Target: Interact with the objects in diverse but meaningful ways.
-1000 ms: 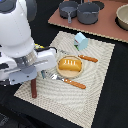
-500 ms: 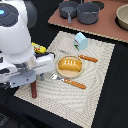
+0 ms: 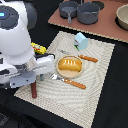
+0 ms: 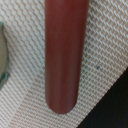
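Note:
The dark red-brown sausage (image 3: 34,90) lies on the woven placemat (image 3: 95,95) near its corner and fills the wrist view (image 4: 62,55). My gripper (image 3: 32,79) hangs right above it; its fingers are open. The orange-yellow ridged bread loaf (image 3: 69,64) sits on a small pale plate (image 3: 70,74) mid-mat. The pale blue house-shaped carton (image 3: 81,40) stands at the mat's far edge. The flat yellow box (image 3: 39,48) peeks out from behind the arm.
An orange-handled fork (image 3: 70,81) and knife (image 3: 88,58) lie beside the plate. Two grey pots (image 3: 68,8) (image 3: 89,12) and a tan bowl (image 3: 123,17) stand on a brown board (image 3: 100,27) at the back. The table is black around the mat.
The arm has shifted only slightly over the sausage. The sausage and the other objects have not moved.

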{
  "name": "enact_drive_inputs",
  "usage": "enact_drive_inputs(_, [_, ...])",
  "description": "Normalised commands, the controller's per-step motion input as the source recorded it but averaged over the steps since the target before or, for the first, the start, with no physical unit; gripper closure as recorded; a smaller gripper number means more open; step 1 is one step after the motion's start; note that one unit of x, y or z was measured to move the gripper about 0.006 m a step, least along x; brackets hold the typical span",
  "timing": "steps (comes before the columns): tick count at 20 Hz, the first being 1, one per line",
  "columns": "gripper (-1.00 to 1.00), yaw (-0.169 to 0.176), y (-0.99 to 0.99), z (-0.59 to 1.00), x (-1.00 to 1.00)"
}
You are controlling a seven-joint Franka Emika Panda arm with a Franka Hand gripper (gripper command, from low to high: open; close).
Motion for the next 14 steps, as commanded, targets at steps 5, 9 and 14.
enact_drive_inputs(5, [1.0,-0.001,-0.15,-0.14,0.0])
enact_drive_inputs(9, [1.0,0.0,-0.16,-0.14,0.0])
enact_drive_inputs(14, [1.0,0.0,-0.15,-0.13,0.0])
